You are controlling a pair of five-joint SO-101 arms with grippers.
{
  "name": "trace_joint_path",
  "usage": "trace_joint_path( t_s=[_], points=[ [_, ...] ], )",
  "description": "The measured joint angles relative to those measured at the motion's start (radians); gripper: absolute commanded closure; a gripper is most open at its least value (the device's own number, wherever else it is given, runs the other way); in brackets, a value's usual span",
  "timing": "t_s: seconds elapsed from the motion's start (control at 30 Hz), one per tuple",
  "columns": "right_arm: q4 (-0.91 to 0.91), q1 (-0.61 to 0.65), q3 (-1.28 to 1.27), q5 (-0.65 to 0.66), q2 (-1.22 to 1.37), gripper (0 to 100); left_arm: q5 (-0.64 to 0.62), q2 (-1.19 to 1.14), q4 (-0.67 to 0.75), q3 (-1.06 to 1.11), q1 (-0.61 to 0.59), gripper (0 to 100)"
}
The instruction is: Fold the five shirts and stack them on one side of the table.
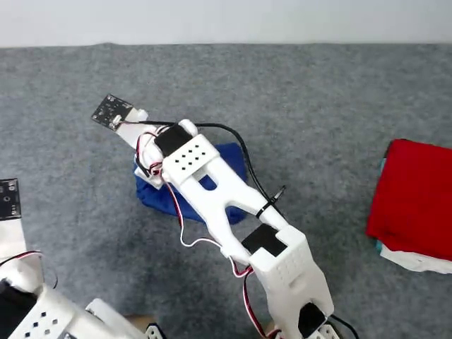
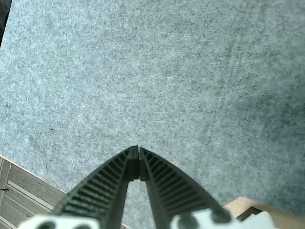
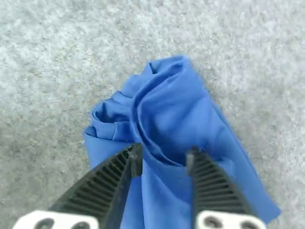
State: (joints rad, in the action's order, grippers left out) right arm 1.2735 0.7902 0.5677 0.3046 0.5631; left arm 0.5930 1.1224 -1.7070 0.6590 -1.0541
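Crumpled blue shirt [image 3: 176, 114], red-topped stack [image 1: 413, 198] well apart

White printed shells on the right arm [image 1: 233, 205], with black servo blocks [image 1: 265, 241] set into the joints and grids of small square holes in the flat plates. Thin red and white wires [image 1: 182, 224] loop along it, and a thicker black cable [image 1: 244, 154] is tied on. Small black circuit board [image 1: 111, 111] at the wrist. Left arm [image 1: 42, 318]: same white shell and hole grid. Right hand [image 3: 162, 160] and left hand [image 2: 138, 152]: black ribbed fingers [image 3: 114, 181] on white bases [image 3: 28, 220] with screw holes.
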Motion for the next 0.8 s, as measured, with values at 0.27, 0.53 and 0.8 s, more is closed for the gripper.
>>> trace_joint_path(
  t_s=[0.27,0.53,0.8],
  points=[
    [0.143,-0.031,0.121,0.0,0.0,87.3,0.0,0.0,0.0,0.003,0.0,100],
    [0.292,-0.184,0.143,0.012,0.005,79.0,0.0,0.0,-0.002,0.003,0.0,100],
    [0.264,-0.19,0.143,-0.008,0.126,78.3,0.0,0.0,-0.002,0.003,0.0,100]
  ],
)
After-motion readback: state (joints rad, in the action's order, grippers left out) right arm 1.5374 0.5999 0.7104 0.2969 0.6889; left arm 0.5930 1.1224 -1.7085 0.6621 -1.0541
